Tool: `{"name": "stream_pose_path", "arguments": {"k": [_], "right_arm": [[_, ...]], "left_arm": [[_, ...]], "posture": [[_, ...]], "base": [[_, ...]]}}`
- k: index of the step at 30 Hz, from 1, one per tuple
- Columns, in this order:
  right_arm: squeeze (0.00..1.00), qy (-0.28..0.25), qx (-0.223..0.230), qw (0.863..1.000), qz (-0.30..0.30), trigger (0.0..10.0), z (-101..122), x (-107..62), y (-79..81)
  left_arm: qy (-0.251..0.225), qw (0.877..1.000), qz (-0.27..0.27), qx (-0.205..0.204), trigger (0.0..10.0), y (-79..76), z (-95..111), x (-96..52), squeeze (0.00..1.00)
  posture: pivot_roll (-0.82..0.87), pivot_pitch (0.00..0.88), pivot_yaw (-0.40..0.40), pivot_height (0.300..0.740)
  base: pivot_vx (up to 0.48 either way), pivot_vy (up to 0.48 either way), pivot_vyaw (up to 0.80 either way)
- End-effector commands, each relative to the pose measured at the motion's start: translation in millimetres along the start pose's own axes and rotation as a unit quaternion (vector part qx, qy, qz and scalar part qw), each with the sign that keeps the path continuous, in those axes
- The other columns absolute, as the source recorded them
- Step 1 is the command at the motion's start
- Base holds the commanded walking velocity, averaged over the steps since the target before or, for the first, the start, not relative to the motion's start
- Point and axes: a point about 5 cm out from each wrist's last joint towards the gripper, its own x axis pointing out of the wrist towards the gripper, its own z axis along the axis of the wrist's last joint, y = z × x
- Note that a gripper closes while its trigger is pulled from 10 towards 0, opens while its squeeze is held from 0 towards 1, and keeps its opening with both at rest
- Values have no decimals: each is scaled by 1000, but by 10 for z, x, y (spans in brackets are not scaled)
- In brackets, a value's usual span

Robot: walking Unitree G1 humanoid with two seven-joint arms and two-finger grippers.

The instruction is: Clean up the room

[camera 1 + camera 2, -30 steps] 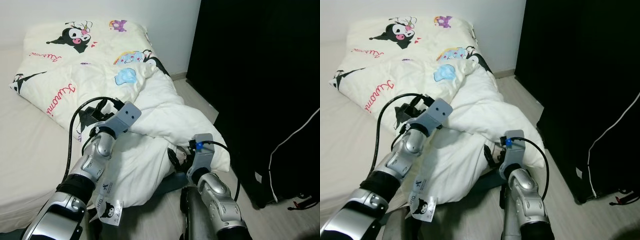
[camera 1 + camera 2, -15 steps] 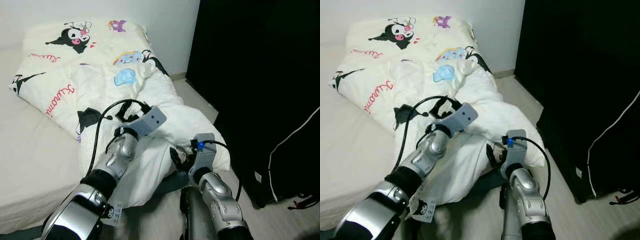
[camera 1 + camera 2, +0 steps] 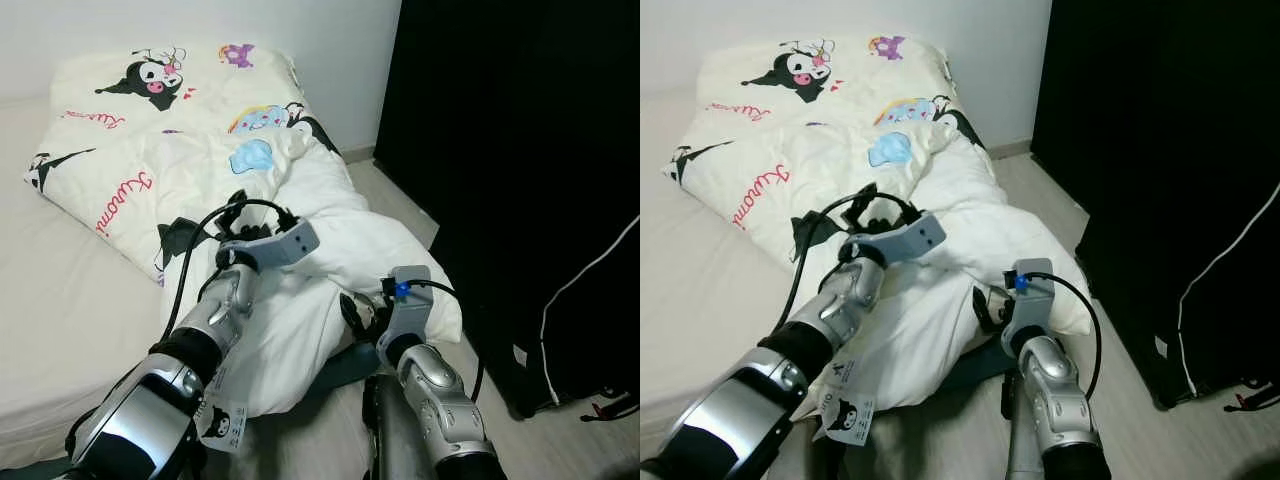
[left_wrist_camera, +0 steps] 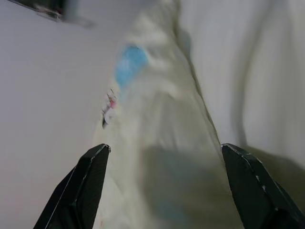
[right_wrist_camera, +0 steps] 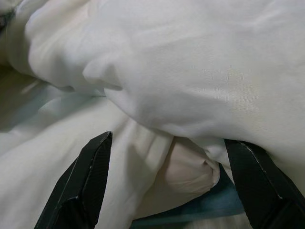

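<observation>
We read red cursive "Kuromi" on the comforter (image 3: pixel 180 130) near its left edge; its hanging tag (image 3: pixel 220 422) stays illegible.

A cream cartoon-printed quilt (image 3: pixel 190 130) lies on the white bed (image 3: pixel 60 320), its bunched end spilling over the bed's right edge toward the pale wooden floor (image 3: pixel 570 440). A tall black wardrobe (image 3: pixel 520 150) stands right of the bed. A white wall (image 3: pixel 320 40) rises behind.
</observation>
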Motion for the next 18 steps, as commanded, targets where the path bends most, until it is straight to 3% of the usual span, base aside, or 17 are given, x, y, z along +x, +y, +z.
{"name": "stream_pose_path", "arguments": {"k": [1, 10, 11, 18], "right_arm": [[0, 5, 5, 1000, 1, 10000, -28, -23, 26], [0, 3, 7, 1000, 1, 10000, -15, -13, 28], [0, 3, 7, 1000, 1, 10000, -13, -12, 26], [0, 2, 6, 1000, -1, 10000, -4, -8, 11]], "left_arm": [[20, 999, -14, 23, 10000, 13, -127, 1, 0], [41, 998, -28, 38, 10000, -14, -233, -15, 0], [44, 998, -26, 32, 78, -7, -241, -13, 0], [45, 998, -27, 23, 0, 15, -229, 18, 0]], "posture": [[-125, 162, 28, 431], [-125, 160, 27, 431], [-126, 159, 26, 431], [-126, 154, 25, 431]], "base": [[0, 0, 0], [0, 0, 0], [0, 0, 0], [0, 0, 0]]}}
